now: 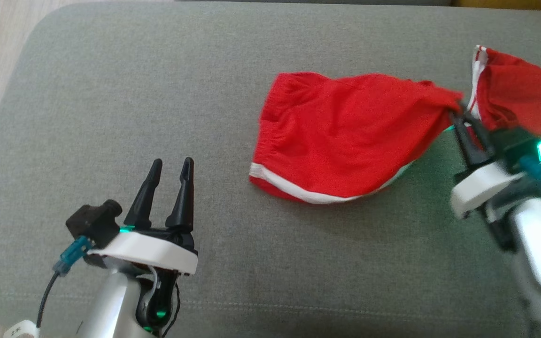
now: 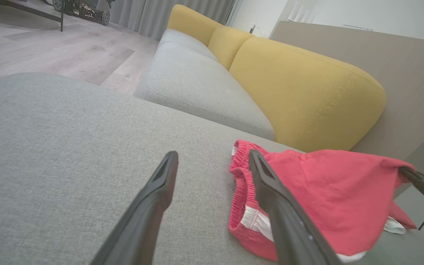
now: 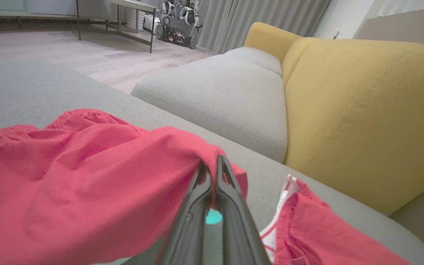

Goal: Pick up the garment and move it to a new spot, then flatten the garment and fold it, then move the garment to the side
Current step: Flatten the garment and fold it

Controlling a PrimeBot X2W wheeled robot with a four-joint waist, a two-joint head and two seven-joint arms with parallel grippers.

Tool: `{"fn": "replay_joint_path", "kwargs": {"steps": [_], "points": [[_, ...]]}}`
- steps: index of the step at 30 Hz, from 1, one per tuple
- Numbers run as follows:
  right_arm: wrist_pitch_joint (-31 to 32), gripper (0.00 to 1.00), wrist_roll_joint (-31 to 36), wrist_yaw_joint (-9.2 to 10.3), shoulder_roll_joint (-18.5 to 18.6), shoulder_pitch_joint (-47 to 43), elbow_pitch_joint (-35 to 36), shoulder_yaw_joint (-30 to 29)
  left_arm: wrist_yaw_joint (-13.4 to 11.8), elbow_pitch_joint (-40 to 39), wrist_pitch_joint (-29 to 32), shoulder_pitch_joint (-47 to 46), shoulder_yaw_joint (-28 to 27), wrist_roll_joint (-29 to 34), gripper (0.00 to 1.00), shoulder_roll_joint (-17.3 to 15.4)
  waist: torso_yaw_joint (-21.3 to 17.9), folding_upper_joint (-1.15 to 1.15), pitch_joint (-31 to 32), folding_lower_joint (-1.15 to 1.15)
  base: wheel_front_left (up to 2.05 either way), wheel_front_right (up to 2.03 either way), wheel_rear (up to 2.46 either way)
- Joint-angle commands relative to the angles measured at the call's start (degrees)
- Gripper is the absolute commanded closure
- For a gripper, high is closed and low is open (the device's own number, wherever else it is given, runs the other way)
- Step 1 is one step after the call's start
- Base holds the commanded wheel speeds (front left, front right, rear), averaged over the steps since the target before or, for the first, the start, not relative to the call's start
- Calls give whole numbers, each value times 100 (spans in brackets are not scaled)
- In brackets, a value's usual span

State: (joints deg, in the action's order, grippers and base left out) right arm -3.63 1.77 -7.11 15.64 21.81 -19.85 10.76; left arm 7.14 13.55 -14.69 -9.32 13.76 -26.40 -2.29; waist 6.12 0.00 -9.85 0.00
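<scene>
Right tool (image 1: 456, 111) was clenched tight on the garment (image 1: 345, 131), and what a pinch! Its two dark fingers lay pressed together with a bunched fold of red cloth caught between the tips. That was plain in the right wrist view, where the tool (image 3: 210, 163) bit into the garment (image 3: 68, 184) at a gathered edge. The cloth rose to a peak at that grip, toward the right side of the grey cushion (image 1: 111, 94), while its left part lay on the cushion with the elastic band at the far left and white trim along the near edge. A second red flap (image 1: 519, 94) with a white stripe sat just right of the grip (whether it joined the rest, I could not tell). Over on the other side, the left tool (image 1: 172, 162) was released, fingers spread, holding nothing, well apart from the garment. In its own wrist view the left tool (image 2: 212, 154) hung over the cushion (image 2: 50, 147), the garment (image 2: 326, 191) lay behind its right finger, and the right tool's dark tip showed at the cloth's far corner. Behind stood a sofa (image 2: 307, 92) with a yellow back and grey seat, and pale wood floor (image 2: 68, 48) beyond.
</scene>
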Motion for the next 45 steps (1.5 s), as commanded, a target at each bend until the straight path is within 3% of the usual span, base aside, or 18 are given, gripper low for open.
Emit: {"fn": "replay_joint_path", "kwargs": {"steps": [1,6,12,21,29,30,31,37,45], "points": [[402,100,-292,-37,356,112,599,220,35,-208,-31,-90,-213,-43,0,-59,-1,0,-12,0,0,0,0],[1396,100,-888,-37,1022,495,1138,606,35,-259,-31,-179,-93,-124,0,-59,114,0,-246,0,0,0,0],[1932,100,-1348,-37,1391,1370,403,1133,35,-277,-31,-418,127,-217,0,-59,421,0,-598,0,0,0,0],[1744,100,-1561,-37,1404,2295,-1357,1720,35,-273,-31,-637,236,-322,0,-59,842,0,-908,0,0,0,0],[921,100,-1679,-37,1042,2777,-2575,2261,35,-239,-31,-688,265,-331,0,-59,913,0,-991,0,0,0,0],[818,71,-1717,-37,959,2817,-2702,2327,35,-235,-31,-699,264,-320,0,-59,895,0,-979,0,0,0,0],[737,0,-1752,-37,887,2857,-2834,2386,35,-230,-31,-706,262,-306,0,-59,871,0,-965,0,0,0,0],[214,0,-1829,-37,705,3125,-3464,2528,35,-222,-31,-691,191,-234,0,-59,639,0,-792,0,0,0,0],[-638,0,-1947,-37,642,2955,-3710,2118,35,-220,-31,-510,71,-148,0,-59,162,0,-373,0,0,0,0]]}}
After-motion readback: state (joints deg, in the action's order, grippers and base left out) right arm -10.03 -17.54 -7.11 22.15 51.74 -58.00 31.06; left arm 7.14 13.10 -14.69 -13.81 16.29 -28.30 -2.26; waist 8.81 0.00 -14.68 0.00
